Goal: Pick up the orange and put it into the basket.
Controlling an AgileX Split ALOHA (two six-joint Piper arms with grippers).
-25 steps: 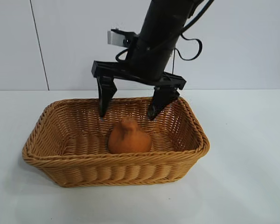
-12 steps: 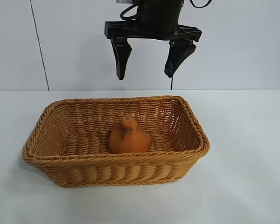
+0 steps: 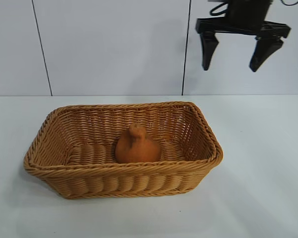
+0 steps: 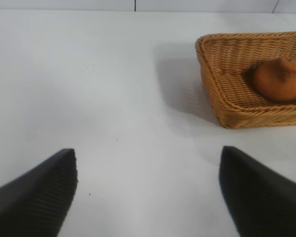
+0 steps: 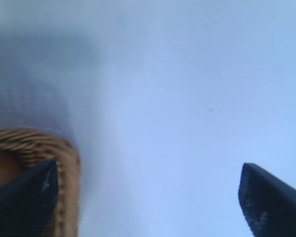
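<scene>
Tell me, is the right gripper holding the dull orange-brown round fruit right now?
No, the dull orange-brown round fruit sits inside the golden-brown woven wicker basket, while the right gripper hangs open and empty, high above the table.

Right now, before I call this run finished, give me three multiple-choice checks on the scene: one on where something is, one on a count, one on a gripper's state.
1. Where is the orange?
A. On the table beside the basket
B. Inside the basket
C. Between the right gripper's fingers

2. How many fruits lie in the basket?
A. One
B. Two
C. Three

3. How is the right gripper?
A. Shut on the orange
B. Shut and empty
C. Open and empty, up in the air to the right of the basket

Answers:
1. B: the exterior view shows the orange resting on the basket's woven floor, ringed by its walls.
2. A: only the single orange shows inside, in both the exterior and the left wrist views.
3. C: its two fingers stand wide apart with only the wall behind them showing between.
</scene>
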